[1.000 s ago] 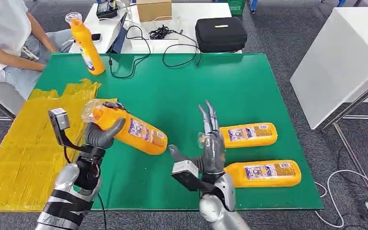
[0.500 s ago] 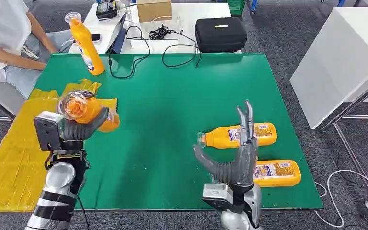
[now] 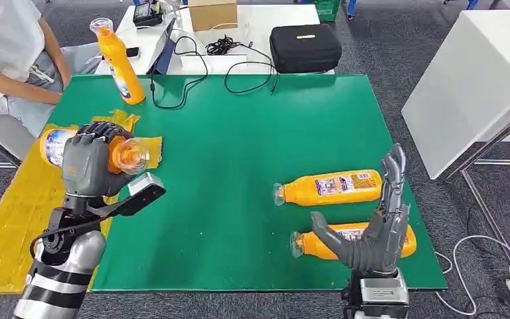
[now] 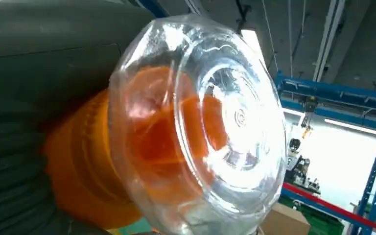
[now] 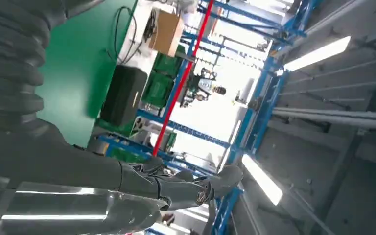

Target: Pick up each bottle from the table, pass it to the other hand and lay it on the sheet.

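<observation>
Glossy plastic bottle [image 3: 86,147] (clear cap [image 4: 210,127]); crinkled sheet [image 3: 20,206]

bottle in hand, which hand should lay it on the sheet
Left. The left hand already grips the bottle over the yellow sheet; the right hand is open, far across the table.

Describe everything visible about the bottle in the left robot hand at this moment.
The held bottle is orange plastic with a clear domed cap and a white and blue label near its base. It lies roughly level, above the yellow sheet at the green table's left side, cap end pointing toward the table's middle. The left robot hand wraps its fingers around the body, hiding the middle section. Nothing else touches it.
</observation>
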